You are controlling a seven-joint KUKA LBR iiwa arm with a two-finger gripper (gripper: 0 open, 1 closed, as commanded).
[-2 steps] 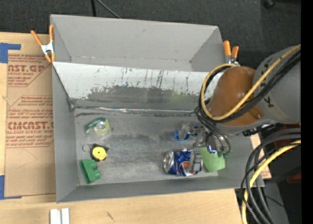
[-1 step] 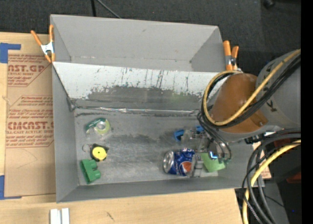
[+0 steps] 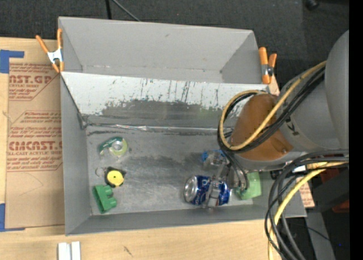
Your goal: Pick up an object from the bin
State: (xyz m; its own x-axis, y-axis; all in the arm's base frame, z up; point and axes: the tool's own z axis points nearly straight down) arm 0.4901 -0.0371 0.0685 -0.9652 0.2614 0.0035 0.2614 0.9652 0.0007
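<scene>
My gripper (image 3: pixel 222 175) hangs low at the front right of the bin, under the arm's orange cover. It is right over a crushed blue and silver drinks can (image 3: pixel 199 191) lying on its side near the front wall, and it hides part of the can. A light green block (image 3: pixel 250 187) lies just right of the gripper, against the right wall. A small blue piece (image 3: pixel 210 157) shows just behind the gripper.
At the bin's left lie a clear greenish tape roll (image 3: pixel 115 147), a yellow disc with a black ring (image 3: pixel 114 178) and a dark green block (image 3: pixel 104 198) in the front left corner. The arm and its cables cover the right side.
</scene>
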